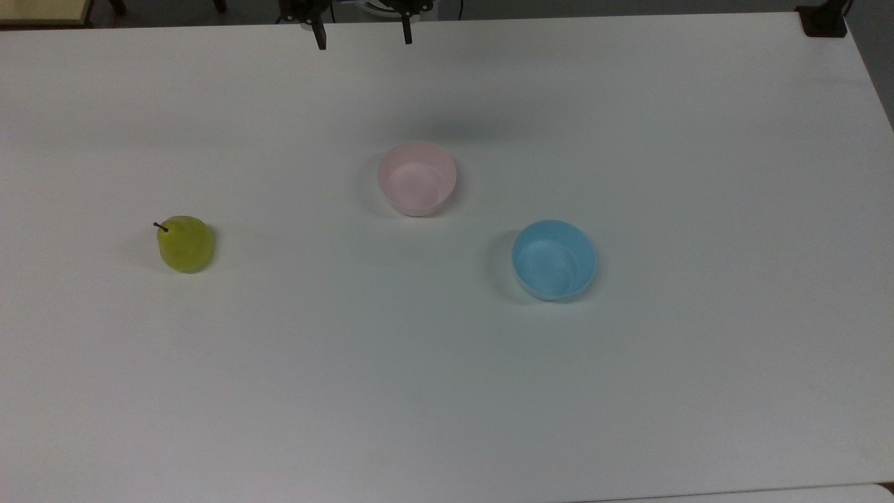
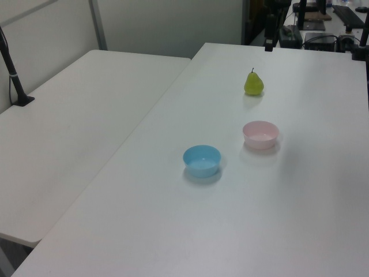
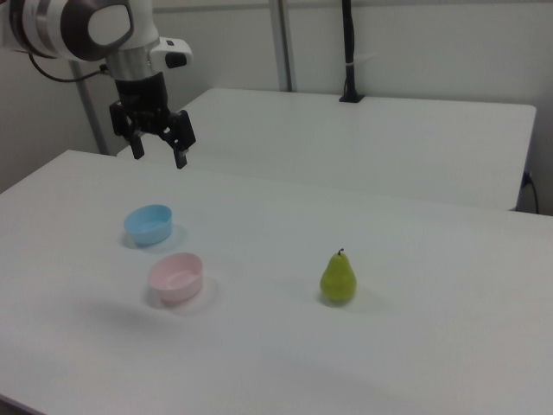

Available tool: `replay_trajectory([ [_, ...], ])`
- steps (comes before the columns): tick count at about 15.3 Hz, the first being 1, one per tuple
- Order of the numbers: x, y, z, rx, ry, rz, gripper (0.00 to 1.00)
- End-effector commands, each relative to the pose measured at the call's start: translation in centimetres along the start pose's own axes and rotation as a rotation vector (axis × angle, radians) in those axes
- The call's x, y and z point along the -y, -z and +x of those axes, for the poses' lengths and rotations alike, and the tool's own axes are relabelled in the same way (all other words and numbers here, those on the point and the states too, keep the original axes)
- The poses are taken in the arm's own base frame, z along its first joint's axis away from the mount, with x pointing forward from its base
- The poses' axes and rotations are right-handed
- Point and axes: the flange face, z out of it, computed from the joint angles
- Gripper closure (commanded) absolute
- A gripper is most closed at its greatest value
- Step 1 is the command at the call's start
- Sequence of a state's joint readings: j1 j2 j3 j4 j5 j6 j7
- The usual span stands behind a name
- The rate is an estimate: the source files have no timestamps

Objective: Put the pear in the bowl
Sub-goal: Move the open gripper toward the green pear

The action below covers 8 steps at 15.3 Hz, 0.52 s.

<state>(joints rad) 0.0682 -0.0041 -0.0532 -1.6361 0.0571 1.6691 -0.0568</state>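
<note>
My hand (image 3: 159, 152) hangs in the air with its two fingers (image 1: 320, 35) spread apart and nothing between them, above the far edge of the white worktop (image 1: 447, 391) at the upper middle of the top view. The pear (image 1: 185, 243) stands upright on the worktop, stem up, toward the top view's left and well apart from my hand and from both bowls; in the right view the pear (image 3: 339, 277) sits to the right view's right of the bowls. The pale pink bowl (image 1: 417, 178) rests open side up near the centre of the worktop and looks empty, its inside pale and smooth. The light blue bowl (image 1: 554, 259) sits near it, lower and toward the top view's right, apart from the pink one and also apparently empty. In the left view the pear (image 2: 253, 83) is farthest back, the pink bowl (image 2: 260, 134) nearer, the blue bowl (image 2: 202, 160) nearest. A second white table (image 2: 69, 138) adjoins the worktop on the left view's left, carrying a dark clamped post (image 2: 12, 69) at its edge; what the post holds I cannot make out.
</note>
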Motion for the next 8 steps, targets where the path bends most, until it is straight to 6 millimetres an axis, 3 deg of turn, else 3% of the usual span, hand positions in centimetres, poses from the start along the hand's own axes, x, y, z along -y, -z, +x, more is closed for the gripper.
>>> replay_trajectory([
  [1, 0.16, 0.09, -0.41, -0.024, -0.013, 0.018, 0.00],
  [8, 0.15, 0.18, -0.44, -0.025, -0.004, 0.017, 0.00],
])
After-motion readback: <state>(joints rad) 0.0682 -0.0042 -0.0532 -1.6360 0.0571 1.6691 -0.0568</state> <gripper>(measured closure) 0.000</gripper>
